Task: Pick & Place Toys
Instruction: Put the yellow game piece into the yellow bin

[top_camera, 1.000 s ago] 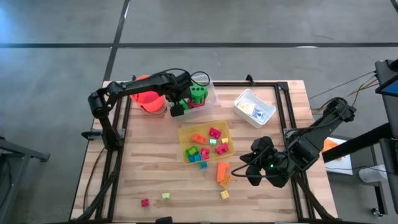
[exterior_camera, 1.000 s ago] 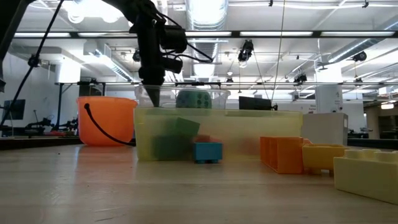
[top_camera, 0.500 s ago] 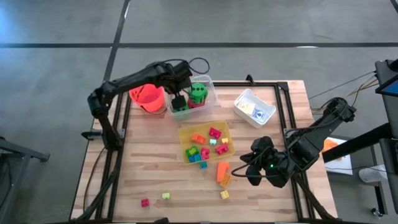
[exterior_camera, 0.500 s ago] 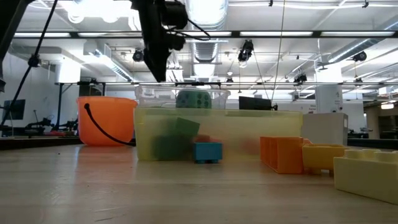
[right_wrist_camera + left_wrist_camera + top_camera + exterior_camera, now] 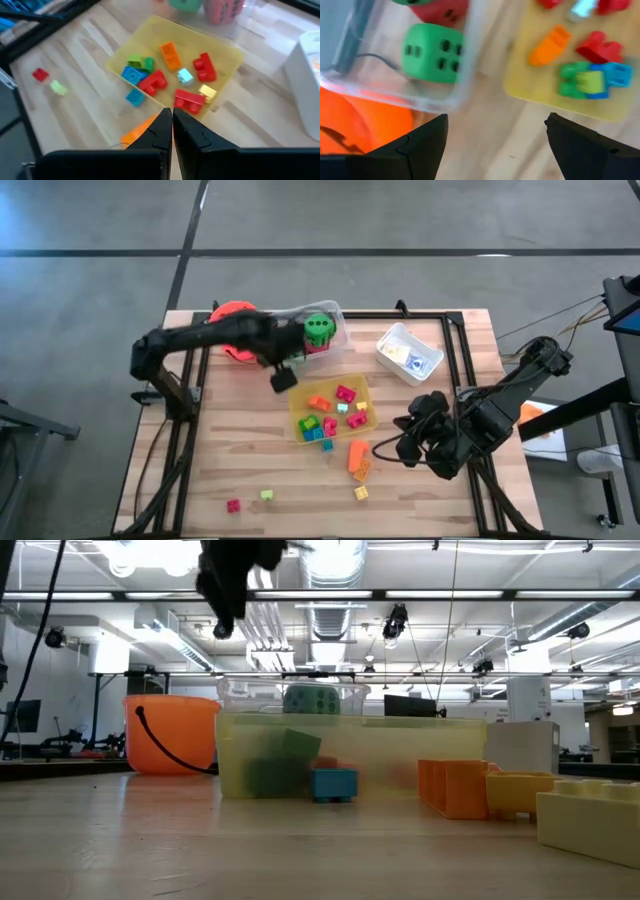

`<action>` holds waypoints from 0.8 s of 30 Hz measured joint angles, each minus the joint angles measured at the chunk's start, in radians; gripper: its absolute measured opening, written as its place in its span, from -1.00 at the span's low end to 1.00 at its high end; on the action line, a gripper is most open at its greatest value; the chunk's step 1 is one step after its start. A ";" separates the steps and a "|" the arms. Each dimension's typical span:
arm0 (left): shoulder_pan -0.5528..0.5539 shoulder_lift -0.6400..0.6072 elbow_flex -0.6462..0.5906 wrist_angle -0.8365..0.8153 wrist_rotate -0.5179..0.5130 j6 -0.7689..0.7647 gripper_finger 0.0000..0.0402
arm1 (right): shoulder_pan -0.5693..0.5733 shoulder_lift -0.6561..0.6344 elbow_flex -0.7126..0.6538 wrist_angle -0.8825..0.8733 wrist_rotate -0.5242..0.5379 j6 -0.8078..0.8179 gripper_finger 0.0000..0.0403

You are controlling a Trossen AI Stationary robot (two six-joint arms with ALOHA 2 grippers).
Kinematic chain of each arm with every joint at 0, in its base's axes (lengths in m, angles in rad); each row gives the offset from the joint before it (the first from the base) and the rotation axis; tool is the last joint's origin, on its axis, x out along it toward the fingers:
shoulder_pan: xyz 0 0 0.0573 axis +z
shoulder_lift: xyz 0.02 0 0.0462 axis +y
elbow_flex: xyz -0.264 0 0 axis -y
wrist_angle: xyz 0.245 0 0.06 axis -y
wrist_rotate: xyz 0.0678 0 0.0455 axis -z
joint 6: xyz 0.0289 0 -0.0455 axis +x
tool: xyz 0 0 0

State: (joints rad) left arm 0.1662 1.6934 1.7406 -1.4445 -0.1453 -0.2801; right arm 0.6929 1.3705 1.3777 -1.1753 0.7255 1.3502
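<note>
A green dotted die (image 5: 318, 328) and a pink die (image 5: 442, 10) lie in the clear tray (image 5: 335, 315) at the far side; the green die also shows in the left wrist view (image 5: 432, 52). Several small bright blocks lie in the yellow tray (image 5: 300, 392). Loose blocks lie on the table: orange (image 5: 356, 455), yellow (image 5: 361, 493), red (image 5: 233, 505) and yellow-green (image 5: 267, 495). My left gripper (image 5: 283, 377) hangs open and empty above the table between the clear and yellow trays, high in the low view (image 5: 228, 590). My right gripper (image 5: 405, 445) is shut and empty, just right of the orange block.
An orange bucket (image 5: 232, 330) stands at the far left next to the clear tray. A white tray (image 5: 408, 352) sits at the far right. Bare wood lies along the table's left side and near edge.
My left gripper has risen out of the clear tray and gone toward the table's near edge, now above the gap between the two trays. The green die stays in the clear tray. My right arm has shifted a little.
</note>
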 joint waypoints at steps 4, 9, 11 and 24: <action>-0.146 -0.037 -0.021 0.015 -0.047 -0.183 0.61 | 0.000 0.000 0.000 -0.048 0.000 -0.010 -0.93; -0.311 -0.056 -0.026 0.025 -0.036 -0.401 0.61 | 0.000 0.000 -0.020 -0.048 -0.028 -0.024 -0.71; -0.370 -0.061 -0.026 0.025 -0.010 -0.477 0.61 | 0.000 0.000 -0.033 -0.045 -0.043 -0.011 -0.53; -0.644 -0.062 -0.121 0.011 0.077 -0.804 0.61 | -0.005 0.100 -0.079 0.091 -0.189 0.386 0.27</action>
State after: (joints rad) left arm -0.4775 1.6310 1.6191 -1.4338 -0.0678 -1.0842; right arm 0.6877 1.4707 1.2984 -1.0839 0.5363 1.7364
